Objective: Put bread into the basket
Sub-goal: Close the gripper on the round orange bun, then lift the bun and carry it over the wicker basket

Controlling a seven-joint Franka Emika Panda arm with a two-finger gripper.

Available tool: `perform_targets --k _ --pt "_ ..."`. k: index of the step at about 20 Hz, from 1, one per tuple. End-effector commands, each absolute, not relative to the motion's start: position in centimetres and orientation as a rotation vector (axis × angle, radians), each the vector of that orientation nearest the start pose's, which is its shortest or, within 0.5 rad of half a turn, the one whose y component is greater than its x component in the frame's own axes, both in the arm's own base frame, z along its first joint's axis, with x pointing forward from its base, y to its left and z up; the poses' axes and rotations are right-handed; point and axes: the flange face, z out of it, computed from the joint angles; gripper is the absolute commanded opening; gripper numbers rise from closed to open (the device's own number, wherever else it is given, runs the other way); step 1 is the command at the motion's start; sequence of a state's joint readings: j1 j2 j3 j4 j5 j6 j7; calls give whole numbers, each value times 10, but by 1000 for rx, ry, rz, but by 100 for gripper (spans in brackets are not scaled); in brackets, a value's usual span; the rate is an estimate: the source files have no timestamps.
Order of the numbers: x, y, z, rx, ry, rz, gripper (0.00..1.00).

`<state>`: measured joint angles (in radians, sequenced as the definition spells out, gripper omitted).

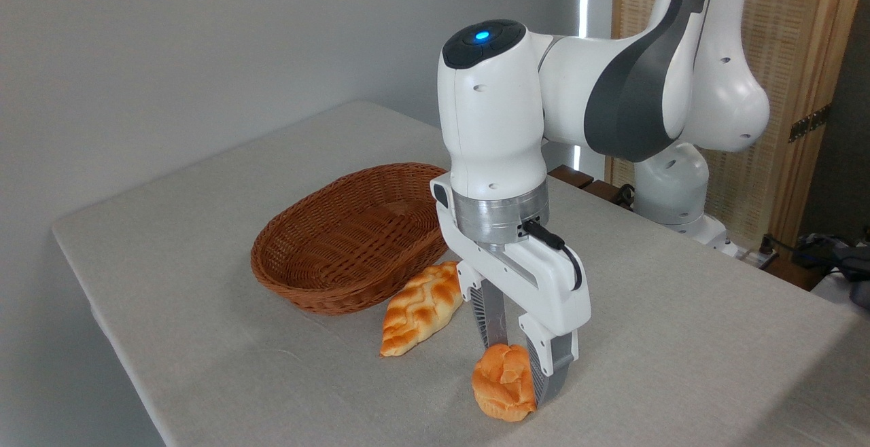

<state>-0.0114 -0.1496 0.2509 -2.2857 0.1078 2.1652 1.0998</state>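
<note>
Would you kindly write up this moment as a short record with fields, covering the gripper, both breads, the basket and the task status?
gripper: fingers just starting to close on either side of the bun, low at the table
bread: round orange bun, between the fingers, apparently resting on the cloth
loaf: braided golden, lying beside the basket's near rim
basket: wicker, oval, nothing visible inside
table: grey cloth
task status: bun not yet gripped, not yet in the basket
</note>
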Motion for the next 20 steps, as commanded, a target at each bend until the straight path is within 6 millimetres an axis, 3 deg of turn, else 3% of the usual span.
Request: perform_targets --k 1,13,17,20 --pt "476 124 411 -2732 1402 23 55" --pt "475 124 412 -2734 1401 24 55" --pt "478 118 426 -2733 1389 -24 55" --pt "490 96 449 -2775 1361 -148 55"
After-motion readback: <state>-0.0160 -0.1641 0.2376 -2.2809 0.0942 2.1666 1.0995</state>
